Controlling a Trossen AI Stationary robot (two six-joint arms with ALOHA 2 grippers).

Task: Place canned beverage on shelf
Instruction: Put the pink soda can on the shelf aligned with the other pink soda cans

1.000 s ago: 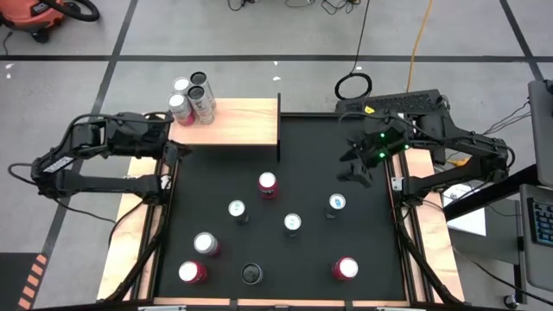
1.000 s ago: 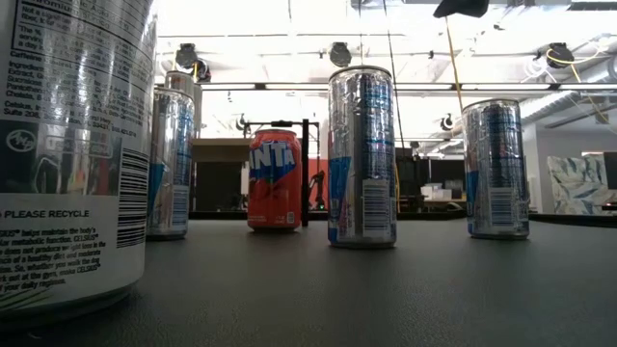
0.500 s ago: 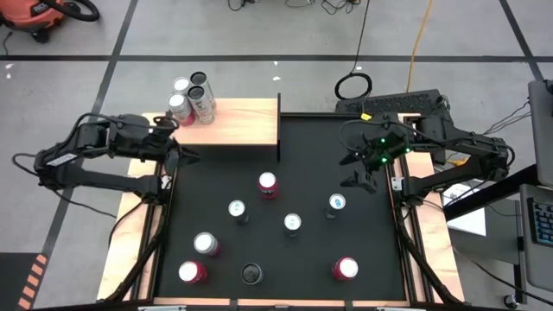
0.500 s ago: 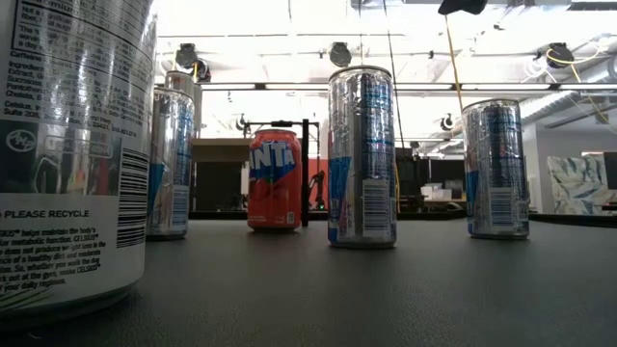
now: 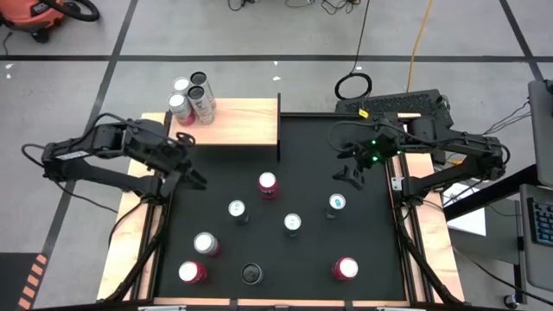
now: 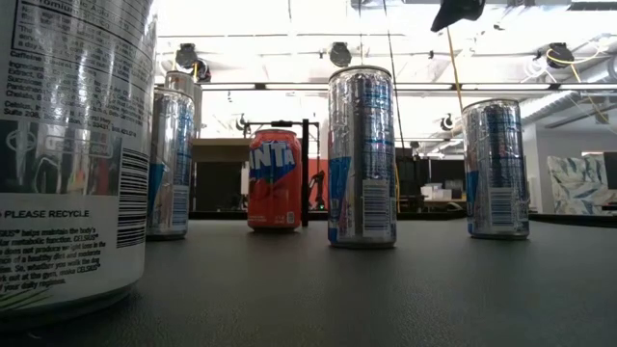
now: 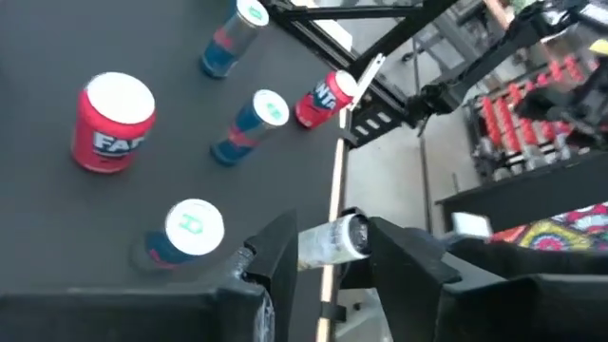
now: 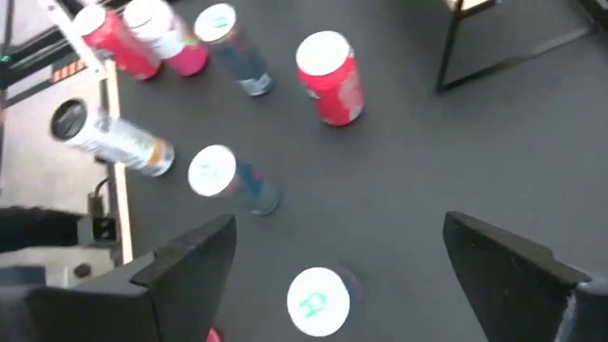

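Observation:
The shelf is a pale wood board at the mat's far left corner. Four cans stand upright on its far left end. Several more cans stand upright on the black mat, among them a red one, a blue-and-white one and a silver one. My left gripper hovers open over the mat's left edge, just near of the shelf, with nothing between its fingers. My right gripper hangs open above the mat's right part, over a blue-topped can.
A black-topped can and two red cans stand close to the mat's near edge. The shelf's black upright support rises at its right end. Bare mat lies between the shelf and the red can.
My left gripper has swung away from the shelf's left end, toward the near edge and a little rightward over the mat, turning about its wrist as it went. The cans have stayed where they were.

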